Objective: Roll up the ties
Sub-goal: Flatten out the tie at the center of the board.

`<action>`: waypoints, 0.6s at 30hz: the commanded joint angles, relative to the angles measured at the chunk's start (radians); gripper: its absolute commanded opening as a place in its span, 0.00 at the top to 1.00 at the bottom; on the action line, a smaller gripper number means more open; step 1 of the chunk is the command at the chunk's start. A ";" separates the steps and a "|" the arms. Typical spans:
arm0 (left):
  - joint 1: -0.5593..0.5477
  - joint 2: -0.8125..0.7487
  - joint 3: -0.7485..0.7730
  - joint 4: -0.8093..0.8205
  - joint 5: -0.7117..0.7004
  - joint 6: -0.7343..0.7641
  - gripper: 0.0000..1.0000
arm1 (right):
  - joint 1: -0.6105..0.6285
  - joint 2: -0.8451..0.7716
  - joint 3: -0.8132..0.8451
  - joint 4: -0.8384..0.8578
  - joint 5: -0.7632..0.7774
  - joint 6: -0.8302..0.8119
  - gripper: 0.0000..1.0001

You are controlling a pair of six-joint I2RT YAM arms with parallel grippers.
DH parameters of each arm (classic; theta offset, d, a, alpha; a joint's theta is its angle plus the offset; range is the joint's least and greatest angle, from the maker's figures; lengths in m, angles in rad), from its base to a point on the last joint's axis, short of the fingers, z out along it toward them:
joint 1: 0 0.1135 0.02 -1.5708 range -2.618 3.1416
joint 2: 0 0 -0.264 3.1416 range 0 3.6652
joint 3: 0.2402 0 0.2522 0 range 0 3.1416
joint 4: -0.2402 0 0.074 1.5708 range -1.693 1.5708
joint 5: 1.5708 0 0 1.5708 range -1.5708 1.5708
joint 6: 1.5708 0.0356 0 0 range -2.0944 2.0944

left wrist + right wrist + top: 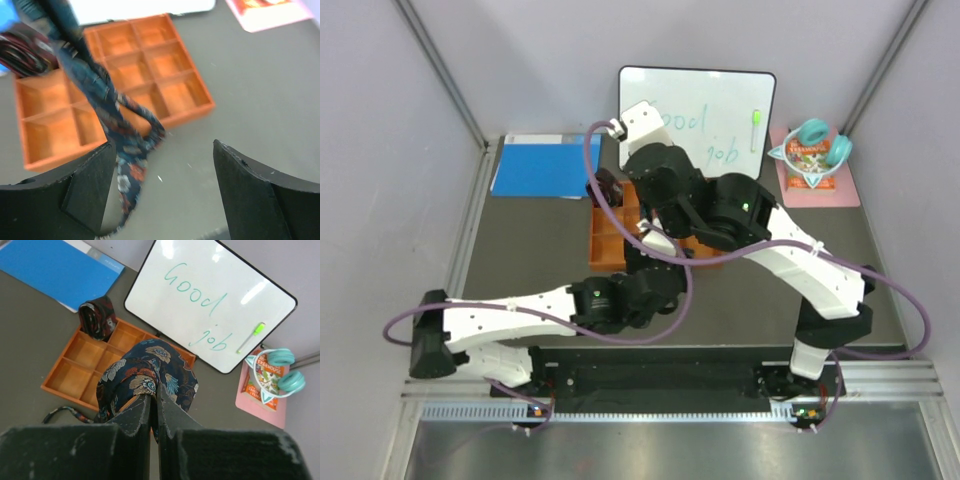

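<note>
My right gripper [154, 392] is shut on the navy floral tie [150, 365], and holds it up above the orange tray [75, 372]. The tie's wide end bunches over the fingertips. Its narrow tail [65, 412] trails onto the table beside the tray. In the left wrist view the same tie [107, 105] hangs as a strip down past the left finger [85, 185]. My left gripper [162, 150] is open well above the table, with nothing gripped. The maroon tie [97, 317] sits coiled in a corner compartment of the tray; from above it shows as a dark coil [608, 187].
A whiteboard [715, 120] with a green marker [756, 122] leans at the back. A blue folder [545, 165] lies back left. A pink mat [817, 170] with teal headphones [812, 135] is back right. Both arms crowd over the tray [605, 248].
</note>
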 commanded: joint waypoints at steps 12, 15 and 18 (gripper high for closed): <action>-0.021 0.501 0.503 -0.574 -0.552 -0.372 0.47 | 0.002 -0.185 -0.108 -0.032 -0.097 0.133 1.00; 0.010 0.540 0.554 -0.845 -0.541 -0.642 0.60 | -0.004 -0.208 -0.107 -0.058 -0.100 0.150 1.00; 0.019 0.522 0.522 -0.983 -0.565 -0.809 0.72 | -0.032 -0.254 -0.108 -0.086 -0.144 0.176 1.00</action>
